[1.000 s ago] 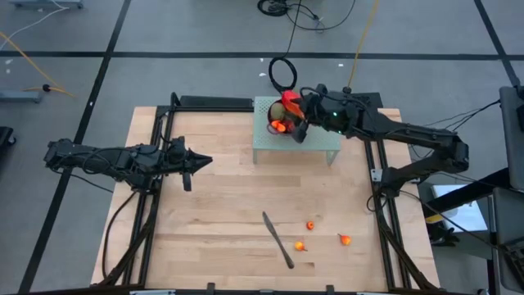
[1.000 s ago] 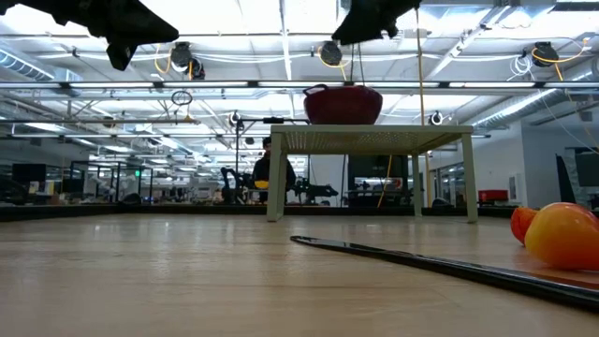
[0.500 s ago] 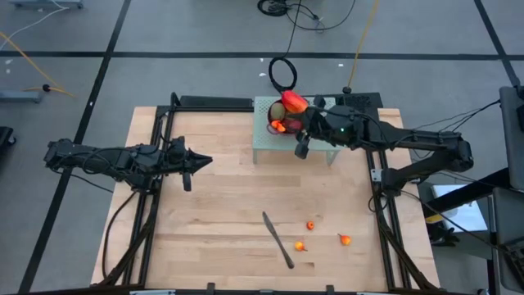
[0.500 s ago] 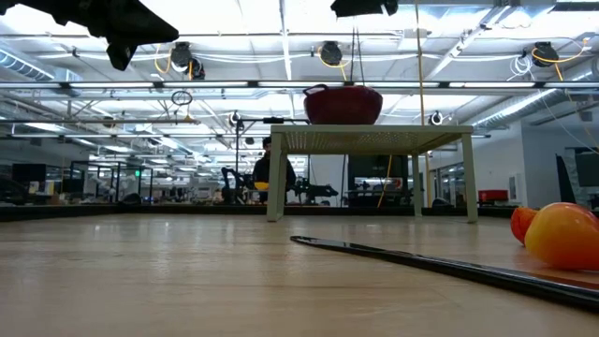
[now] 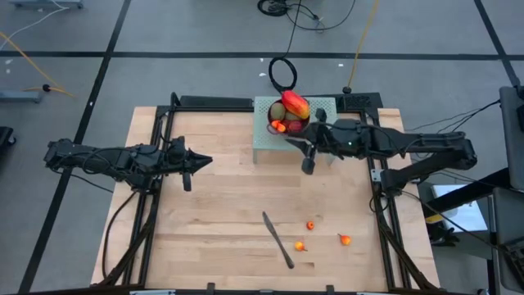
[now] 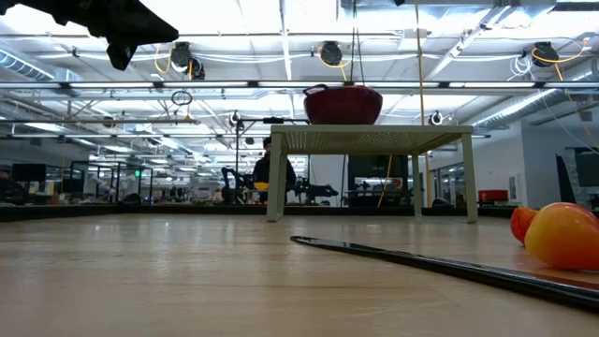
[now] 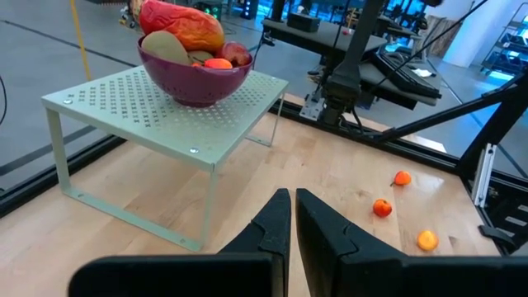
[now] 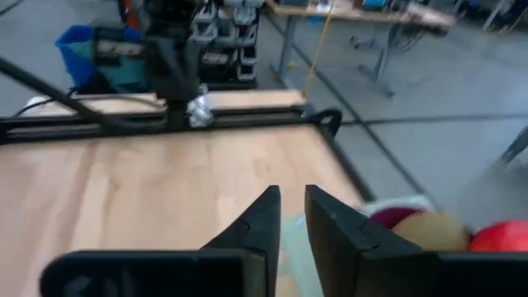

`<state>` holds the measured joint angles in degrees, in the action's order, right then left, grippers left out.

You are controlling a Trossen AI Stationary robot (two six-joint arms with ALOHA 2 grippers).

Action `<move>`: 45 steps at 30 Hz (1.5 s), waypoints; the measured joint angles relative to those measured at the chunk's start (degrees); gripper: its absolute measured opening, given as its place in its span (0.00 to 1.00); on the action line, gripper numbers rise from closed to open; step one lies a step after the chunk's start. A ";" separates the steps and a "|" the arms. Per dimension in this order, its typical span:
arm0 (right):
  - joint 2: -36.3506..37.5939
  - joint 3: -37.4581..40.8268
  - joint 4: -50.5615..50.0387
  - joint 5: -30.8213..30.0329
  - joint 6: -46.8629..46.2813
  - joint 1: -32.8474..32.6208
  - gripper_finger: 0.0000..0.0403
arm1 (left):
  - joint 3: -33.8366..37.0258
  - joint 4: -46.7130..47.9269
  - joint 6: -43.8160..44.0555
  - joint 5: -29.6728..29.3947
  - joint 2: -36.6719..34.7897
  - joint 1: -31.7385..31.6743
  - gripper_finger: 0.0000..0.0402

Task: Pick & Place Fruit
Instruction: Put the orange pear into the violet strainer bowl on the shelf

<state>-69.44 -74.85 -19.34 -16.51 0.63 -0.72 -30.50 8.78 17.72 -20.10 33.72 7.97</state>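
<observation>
1. One purple bowl (image 7: pixel 196 78) on one pale green perforated metal stand (image 7: pixel 124 107).
2. In the bowl: one large red-yellow elongated mango (image 7: pixel 183 23), two brownish-green oval kiwis (image 7: pixel 165 48), one dark red round fruit (image 7: pixel 236 54) and two small orange-red fruits (image 7: pixel 217 63); more may lie hidden beneath.
3. Three tiny orange-red fruits (image 5: pixel 310 225) loose on the one wooden table (image 5: pixel 213 197).
4. One long dark-handled knife (image 5: pixel 277 239).
5. Two dark robot arms (image 5: pixel 106 157).
</observation>
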 joint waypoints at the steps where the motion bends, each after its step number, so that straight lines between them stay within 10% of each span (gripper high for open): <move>1: 0.44 0.00 -1.41 0.03 -1.21 -0.72 0.11 | 0.00 0.00 0.00 0.00 -0.01 0.00 0.05; 12: 4.82 0.00 -13.98 0.41 -9.47 -10.87 0.01 | 0.00 0.02 -1.50 0.02 0.01 0.00 0.05; 33: 8.29 0.00 -37.02 25.59 -29.27 -22.63 0.00 | 0.00 0.00 -1.05 0.02 -0.01 0.00 0.05; 45: 7.26 0.00 -40.59 25.50 -45.87 -35.04 0.00 | 0.00 0.02 -0.92 0.02 0.00 0.00 0.05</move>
<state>-62.17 -74.85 -59.93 8.99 -45.24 -35.76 -30.50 8.80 16.80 -20.08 33.72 7.97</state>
